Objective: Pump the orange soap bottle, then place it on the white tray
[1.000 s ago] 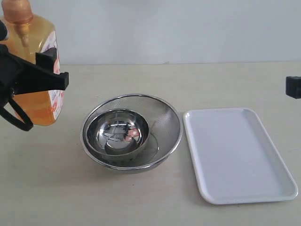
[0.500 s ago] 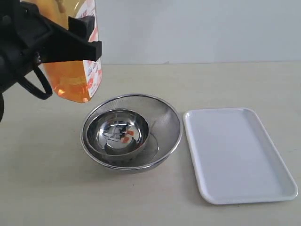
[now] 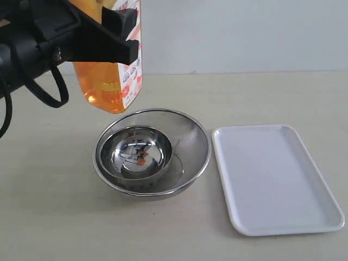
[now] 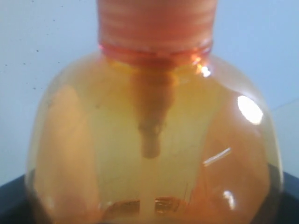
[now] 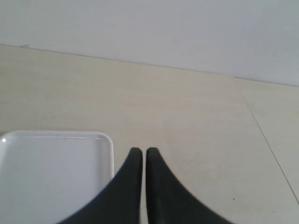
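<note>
The orange soap bottle [image 3: 109, 87] hangs in the air, tilted, with its base over the back-left rim of the bowls. My left gripper [image 3: 131, 31] is shut on its body, one black finger across the label. The pump head is cut off by the top of the exterior view. In the left wrist view the bottle [image 4: 149, 140] fills the picture, with its ribbed orange collar [image 4: 156, 23] and the inner tube showing. The white tray [image 3: 274, 179] lies flat at the right with nothing on it. My right gripper [image 5: 142, 151] is shut and holds nothing, just past a corner of the tray [image 5: 51, 172].
A round steel bowl [image 3: 138, 152] sits inside a wider mesh strainer [image 3: 190, 141] between the bottle and the tray. The beige tabletop [image 3: 261, 98] runs back to a pale wall. A black cable loop [image 3: 51, 92] hangs under the left arm.
The left gripper has lifted the bottle and carried it rightward, from the left edge towards the bowls. The right gripper's tip, at the right edge one second ago, has left the exterior view.
</note>
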`<state>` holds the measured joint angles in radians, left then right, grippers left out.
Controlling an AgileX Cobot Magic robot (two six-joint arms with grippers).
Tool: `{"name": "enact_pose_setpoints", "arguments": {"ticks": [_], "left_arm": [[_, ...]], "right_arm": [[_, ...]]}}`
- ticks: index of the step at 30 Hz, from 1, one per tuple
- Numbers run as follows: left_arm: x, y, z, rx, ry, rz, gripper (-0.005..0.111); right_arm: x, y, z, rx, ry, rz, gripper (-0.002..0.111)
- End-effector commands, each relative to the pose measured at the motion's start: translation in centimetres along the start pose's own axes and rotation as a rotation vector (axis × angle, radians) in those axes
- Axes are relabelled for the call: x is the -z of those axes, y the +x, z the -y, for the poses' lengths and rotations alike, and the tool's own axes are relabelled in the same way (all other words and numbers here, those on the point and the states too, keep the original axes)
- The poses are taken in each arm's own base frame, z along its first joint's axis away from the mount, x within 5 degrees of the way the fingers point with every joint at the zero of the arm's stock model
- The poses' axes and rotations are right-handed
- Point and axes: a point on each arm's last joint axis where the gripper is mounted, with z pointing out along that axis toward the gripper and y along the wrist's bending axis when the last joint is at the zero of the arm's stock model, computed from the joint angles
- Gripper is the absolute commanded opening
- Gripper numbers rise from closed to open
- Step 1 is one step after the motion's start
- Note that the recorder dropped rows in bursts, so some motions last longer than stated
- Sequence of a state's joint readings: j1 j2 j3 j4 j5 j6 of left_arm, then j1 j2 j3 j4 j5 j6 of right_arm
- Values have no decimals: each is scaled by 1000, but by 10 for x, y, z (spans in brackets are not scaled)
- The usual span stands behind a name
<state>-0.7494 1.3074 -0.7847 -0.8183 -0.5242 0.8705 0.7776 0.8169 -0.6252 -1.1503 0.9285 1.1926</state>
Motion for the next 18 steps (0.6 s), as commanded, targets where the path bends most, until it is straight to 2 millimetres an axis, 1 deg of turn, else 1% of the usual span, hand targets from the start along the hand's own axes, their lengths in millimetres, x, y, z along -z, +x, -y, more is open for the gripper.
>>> {"name": "enact_pose_setpoints", "arguments": {"ticks": [1,6,9,13,18], "left_arm": [[1,-14,1,6,4,87,5],[0,-14,8,21,79,92,5],[-6,-14,16,33,126,76,5],[-19,-18,38,11,198,57,5],[-32,-21,63,11,251,59,5]], "right_arm": [[1,0,3,10,27,12,0],[1,2,9,11,88,-5,0],[1,2,11,13,115,-12,0],[1,3,12,13,123,-15,0],[2,5,18,15,191,-35,0]]}}
